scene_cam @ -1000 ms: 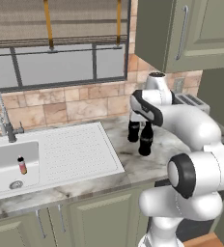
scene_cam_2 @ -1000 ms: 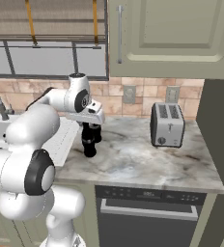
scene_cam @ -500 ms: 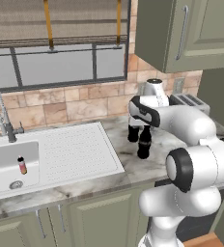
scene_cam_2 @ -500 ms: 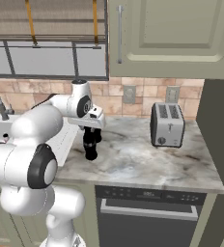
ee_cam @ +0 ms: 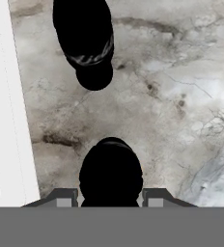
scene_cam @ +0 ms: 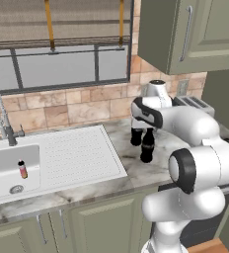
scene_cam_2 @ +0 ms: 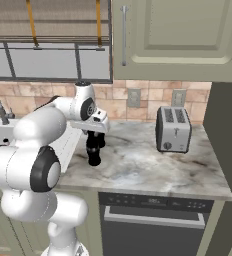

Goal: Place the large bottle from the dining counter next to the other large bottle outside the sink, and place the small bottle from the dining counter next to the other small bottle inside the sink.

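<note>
On worktop: two black bottles (scene_cam: pixel 147 144), one clamped in pincer (ee_cam: pixel 110 198); sink (scene_cam: pixel 8 165) holds one small bottle (scene_cam: pixel 22 169).

White arm bent forward, gripper (ee_cam: pixel 111 198) pointing down, fingers (ee_cam: pixel 65 198) part-spread around bottle

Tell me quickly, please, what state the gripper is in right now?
Gripper: closed around the large black bottle, which stands on the worktop next to the other large bottle.
</note>
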Robot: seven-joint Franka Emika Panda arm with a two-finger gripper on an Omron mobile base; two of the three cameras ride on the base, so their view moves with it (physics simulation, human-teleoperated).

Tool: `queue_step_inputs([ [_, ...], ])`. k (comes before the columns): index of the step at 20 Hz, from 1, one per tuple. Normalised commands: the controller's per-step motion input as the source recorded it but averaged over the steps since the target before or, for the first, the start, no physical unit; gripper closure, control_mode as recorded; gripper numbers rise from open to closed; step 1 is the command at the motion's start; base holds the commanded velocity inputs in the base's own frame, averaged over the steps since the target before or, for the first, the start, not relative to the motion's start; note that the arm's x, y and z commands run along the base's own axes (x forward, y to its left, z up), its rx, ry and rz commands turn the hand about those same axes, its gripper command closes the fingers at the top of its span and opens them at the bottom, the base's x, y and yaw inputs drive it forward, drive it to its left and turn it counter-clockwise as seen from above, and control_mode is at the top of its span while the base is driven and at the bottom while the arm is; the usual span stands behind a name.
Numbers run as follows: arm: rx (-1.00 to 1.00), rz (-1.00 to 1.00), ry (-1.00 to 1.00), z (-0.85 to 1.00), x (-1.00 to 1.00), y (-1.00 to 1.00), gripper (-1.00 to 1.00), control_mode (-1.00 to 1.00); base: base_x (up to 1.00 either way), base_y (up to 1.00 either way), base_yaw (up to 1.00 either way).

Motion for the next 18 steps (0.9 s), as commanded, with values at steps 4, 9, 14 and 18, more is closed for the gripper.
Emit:
queue_step_inputs([
  [4,0.0,0.0,0.0,-0.2,0.0,0.0,1.0,-1.0,0.0,0.0,0.0],
  [9,0.0,0.0,0.0,0.0,0.0,0.0,1.0,-1.0,0.0,0.0,0.0],
  [14,0.0,0.0,0.0,0.0,0.0,0.0,1.0,-1.0,0.0,0.0,0.0],
  [18,0.0,0.0,0.0,0.0,0.0,0.0,-1.0,-1.0,0.0,0.0,0.0],
])
